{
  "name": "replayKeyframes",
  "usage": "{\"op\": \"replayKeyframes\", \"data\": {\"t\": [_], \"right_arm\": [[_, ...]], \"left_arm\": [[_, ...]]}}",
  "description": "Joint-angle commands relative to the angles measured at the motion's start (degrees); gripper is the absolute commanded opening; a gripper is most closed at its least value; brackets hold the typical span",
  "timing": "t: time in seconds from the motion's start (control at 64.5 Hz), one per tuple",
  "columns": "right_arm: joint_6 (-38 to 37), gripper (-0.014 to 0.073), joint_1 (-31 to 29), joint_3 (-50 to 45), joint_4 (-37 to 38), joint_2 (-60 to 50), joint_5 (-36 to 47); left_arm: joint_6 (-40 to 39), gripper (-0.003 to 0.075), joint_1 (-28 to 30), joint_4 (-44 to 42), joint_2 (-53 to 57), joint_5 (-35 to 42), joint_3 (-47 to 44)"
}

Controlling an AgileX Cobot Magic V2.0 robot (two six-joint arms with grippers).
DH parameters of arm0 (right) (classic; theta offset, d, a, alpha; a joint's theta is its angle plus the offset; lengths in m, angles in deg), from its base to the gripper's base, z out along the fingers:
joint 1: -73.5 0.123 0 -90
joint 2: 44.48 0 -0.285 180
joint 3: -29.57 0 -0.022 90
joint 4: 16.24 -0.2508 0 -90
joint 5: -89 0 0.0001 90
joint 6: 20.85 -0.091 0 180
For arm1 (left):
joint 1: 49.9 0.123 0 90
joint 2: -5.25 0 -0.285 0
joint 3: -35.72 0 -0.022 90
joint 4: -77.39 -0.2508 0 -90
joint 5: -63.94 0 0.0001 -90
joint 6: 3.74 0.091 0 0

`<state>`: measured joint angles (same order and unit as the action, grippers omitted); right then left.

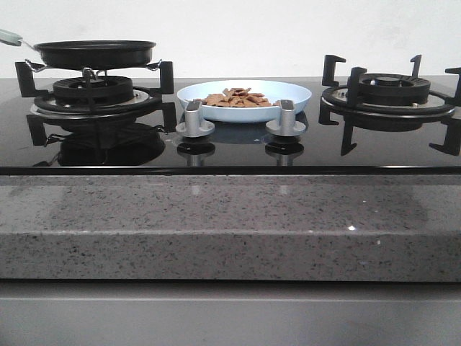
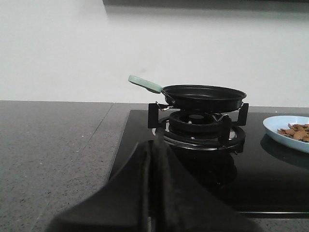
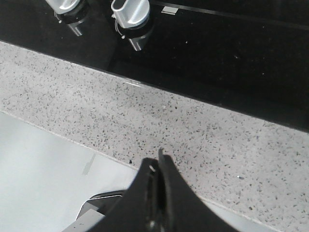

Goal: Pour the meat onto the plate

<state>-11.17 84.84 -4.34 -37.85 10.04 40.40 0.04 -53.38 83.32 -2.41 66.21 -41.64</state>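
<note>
Judging by how things lie, looks like the pour is done: meat [image 1: 236, 98] heaped in the middle of the pale blue plate [image 1: 294, 92], plate sitting on the black glass cooktop [image 1: 230, 148] between the two burners, just behind the two silver knobs [image 1: 195, 119]. Black frying pan [image 1: 95, 52] set level on the left burner [image 1: 94, 94], to the left of the plate, mint-green handle [image 2: 145, 83] pointing away from the plate; no pieces visible inside from these angles, though the pan floor is mostly hidden. Left gripper [image 2: 150, 193] pressed closed with nothing between the fingers, hanging low in front of the pan, well apart from the handle. Right gripper [image 3: 157, 193] likewise pinched together and holding nothing, over the speckled stone counter edge [image 3: 203, 140], on the near side of the knobs from the plate. Probably little left to call for beyond parking both arms clear; if any meat lingers in the pan, a fresh grasp of the handle and another tilt over the plate. Counting: one plate, one pan, two burners, two knobs, two grippers, and a few dozen meat chips, too overlapped to number exactly.
</note>
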Motion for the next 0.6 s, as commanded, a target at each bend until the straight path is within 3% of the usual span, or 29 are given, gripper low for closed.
{"op": "replayKeyframes", "data": {"t": [0.0, 0.077, 0.217, 0.434, 0.589], "right_arm": [[0.81, -0.0115, -0.10, 1.70, -0.91, -0.42, 2.53], [0.90, -0.0115, -0.10, 1.70, -0.73, -0.42, 2.74], [1.85, -0.0115, 0.43, -1.34, 9.50, -6.62, 14.06], [1.85, -0.0115, -3.65, -18.06, 12.39, -23.75, 37.07], [1.85, -0.0115, -8.29, -29.95, 12.26, -35.52, 41.55]], "left_arm": [[0.00, -0.0020, -0.24, 0.48, 1.00, 4.94, -0.40], [0.00, -0.0020, -0.24, 0.48, 1.00, 4.94, -0.40], [0.00, -0.0020, -0.24, 0.48, 1.00, 4.94, -0.40], [0.00, -0.0020, -0.24, 0.48, 1.00, 4.94, -0.40], [0.00, -0.0020, -0.24, 0.48, 1.00, 4.94, -0.40]]}}
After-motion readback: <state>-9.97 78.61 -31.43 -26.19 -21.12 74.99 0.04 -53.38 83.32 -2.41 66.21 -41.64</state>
